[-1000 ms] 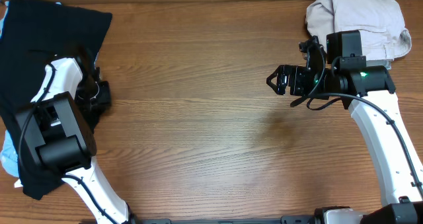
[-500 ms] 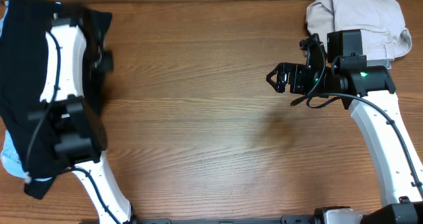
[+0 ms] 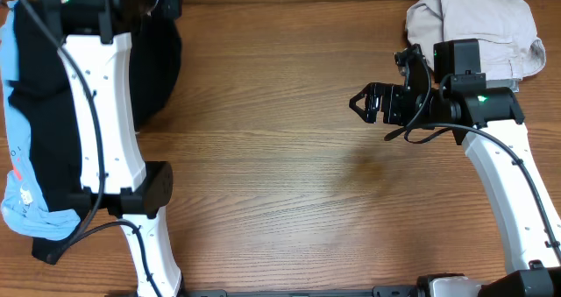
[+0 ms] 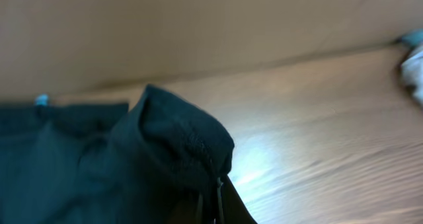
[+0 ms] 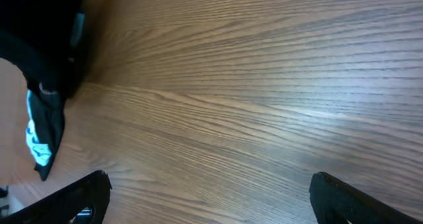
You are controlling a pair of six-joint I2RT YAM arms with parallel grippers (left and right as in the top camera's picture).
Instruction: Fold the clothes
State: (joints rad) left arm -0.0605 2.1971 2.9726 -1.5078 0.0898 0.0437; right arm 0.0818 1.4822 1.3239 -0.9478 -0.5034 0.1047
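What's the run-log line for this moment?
left gripper: shut on soft black garment | right gripper: open, empty, above wooden table | soft beige garment: piled, far right corner

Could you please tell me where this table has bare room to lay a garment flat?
The widest bare stretch is the wooden table's middle, between the white left arm and the right arm. The left edge is crowded: a black garment with a light blue garment alongside. The far right corner holds a bunched beige garment.
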